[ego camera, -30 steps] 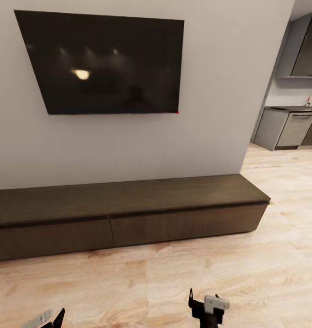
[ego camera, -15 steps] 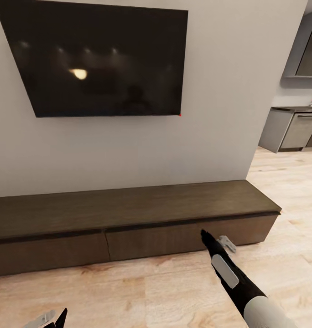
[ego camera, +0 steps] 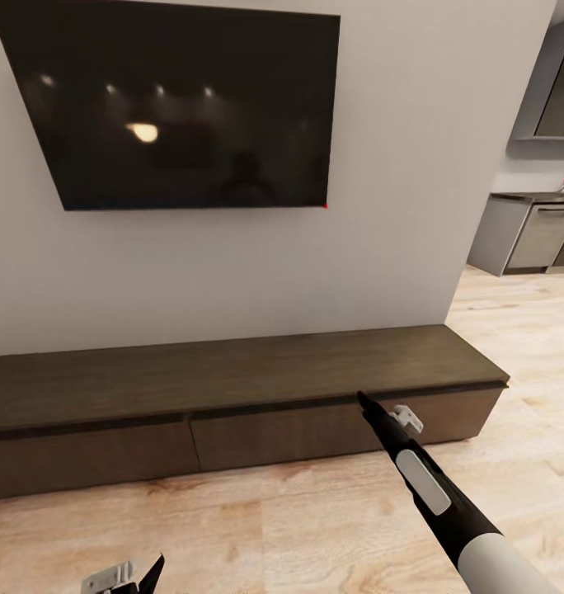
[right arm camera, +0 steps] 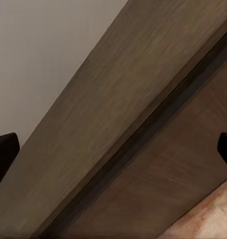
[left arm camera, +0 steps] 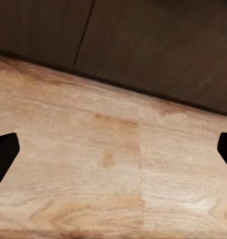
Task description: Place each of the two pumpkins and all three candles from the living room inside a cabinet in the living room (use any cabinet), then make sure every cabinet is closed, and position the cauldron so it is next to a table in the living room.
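While the cabinet (ego camera: 232,396) stood shut against the wall, the right gripper (ego camera: 385,417), fingers spread and empty, was aimed at its right drawer's top edge. Opening was judged the step in hand; fingertips must be hooked into the seam.

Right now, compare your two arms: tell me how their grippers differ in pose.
The right gripper is stretched forward, up by the top edge of the cabinet front; the left gripper hangs low over the floor, short of the cabinet. The right points at the drawer front, the left at floorboards. Both are open and hold nothing.
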{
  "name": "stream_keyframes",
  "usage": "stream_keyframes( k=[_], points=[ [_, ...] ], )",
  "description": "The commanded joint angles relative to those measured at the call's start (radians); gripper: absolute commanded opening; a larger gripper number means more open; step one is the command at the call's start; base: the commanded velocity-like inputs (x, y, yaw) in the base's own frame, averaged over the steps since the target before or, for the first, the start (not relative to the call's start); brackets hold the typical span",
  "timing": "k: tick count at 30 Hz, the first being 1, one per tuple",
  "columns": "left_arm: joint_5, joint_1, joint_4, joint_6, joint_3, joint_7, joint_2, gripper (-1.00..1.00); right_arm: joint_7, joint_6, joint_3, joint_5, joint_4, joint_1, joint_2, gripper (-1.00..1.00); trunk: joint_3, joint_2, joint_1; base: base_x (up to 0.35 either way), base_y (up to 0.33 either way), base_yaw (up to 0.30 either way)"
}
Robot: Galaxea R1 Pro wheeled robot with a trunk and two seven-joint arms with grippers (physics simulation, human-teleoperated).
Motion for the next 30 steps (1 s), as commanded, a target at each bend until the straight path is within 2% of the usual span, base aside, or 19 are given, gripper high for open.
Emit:
stream_keyframes(
  k=[1,11,14,15,16,17,19,20,21,22,23,25,26,27,28,30],
  points=[
    [0.005,-0.001,-0.002,-0.003,-0.004,0.006,0.001,1.0,-0.001,-0.006,0.005,-0.012,0.0,-0.001,-0.001,1.0,-0.004,-0.008,0.004,0.0,0.0,0.0],
    [0.004,-0.001,-0.005,-0.001,-0.008,-0.003,0.002,1.0,0.0,-0.006,0.003,-0.051,0.013,-0.001,-0.001,1.0,-0.035,-0.078,0.042,0.0,0.0,0.0],
    [0.006,-0.001,-0.017,0.003,-0.012,-0.068,0.019,1.0,0.002,-0.007,0.003,-0.054,0.014,-0.001,0.001,1.0,-0.045,-0.099,0.054,0.0,0.0,0.0],
    [0.009,-0.001,-0.026,0.03,-0.023,-0.137,0.04,1.0,0.002,-0.008,0.003,-0.054,0.014,-0.001,0.001,1.0,-0.048,-0.106,0.058,0.0,0.0,0.0],
    [0.012,-0.001,-0.035,0.069,-0.029,-0.178,0.049,1.0,0.003,-0.008,0.003,-0.053,0.015,-0.001,0.001,1.0,-0.051,-0.113,0.061,0.0,0.0,0.0],
    [0.022,-0.001,-0.065,0.146,-0.027,-0.216,0.057,1.0,0.003,-0.008,0.003,-0.053,0.015,-0.001,0.0,1.0,-0.054,-0.12,0.065,0.0,0.0,0.0],
    [0.042,-0.001,-0.13,0.258,0.006,-0.231,0.061,1.0,0.003,-0.009,0.002,-0.052,0.016,-0.001,-0.001,1.0,-0.06,-0.134,0.073,0.0,0.0,0.0],
    [0.049,-0.001,-0.161,0.315,0.038,-0.216,0.059,1.0,0.003,-0.009,0.001,-0.052,0.019,-0.001,-0.001,1.0,-0.063,-0.141,0.077,0.0,0.0,0.0],
    [0.052,-0.001,-0.174,0.341,0.055,-0.202,0.057,1.0,0.003,-0.009,0.001,-0.052,0.021,-0.001,-0.001,1.0,-0.067,-0.148,0.081,0.0,0.0,0.0],
    [0.056,-0.001,-0.2,0.391,0.093,-0.159,0.048,1.0,0.003,-0.009,0.0,-0.052,0.024,-0.001,-0.002,1.0,-0.07,-0.155,0.084,0.0,0.0,0.0],
    [0.058,-0.001,-0.213,0.415,0.115,-0.132,0.04,1.0,0.003,-0.009,0.0,-0.052,0.026,-0.001,-0.002,1.0,-0.073,-0.162,0.088,0.0,0.0,0.0],
    [0.061,-0.002,-0.266,0.495,0.219,0.01,-0.011,1.0,0.003,-0.008,-0.001,-0.052,0.03,-0.001,-0.002,1.0,-0.079,-0.176,0.096,0.0,0.0,0.0],
    [0.062,-0.001,-0.288,0.521,0.268,0.081,-0.044,1.0,0.003,-0.008,-0.001,-0.053,0.031,-0.001,-0.002,1.0,-0.082,-0.183,0.1,0.0,0.0,0.0],
    [0.061,-0.001,-0.313,0.539,0.305,0.164,-0.102,1.0,0.003,-0.008,-0.002,-0.053,0.033,-0.001,-0.006,1.0,-0.085,-0.19,0.104,0.0,0.0,0.0],
    [0.059,-0.001,-0.333,0.551,0.329,0.227,-0.157,1.0,0.003,-0.008,-0.002,-0.054,0.033,-0.001,-0.012,1.0,-0.089,-0.197,0.107,0.0,0.0,0.0],
    [0.057,-0.001,-0.354,0.562,0.353,0.295,-0.232,1.0,0.009,-0.007,-0.002,-0.056,0.034,-0.001,-0.025,1.0,-0.095,-0.211,0.115,0.0,0.0,0.0]
  ],
)
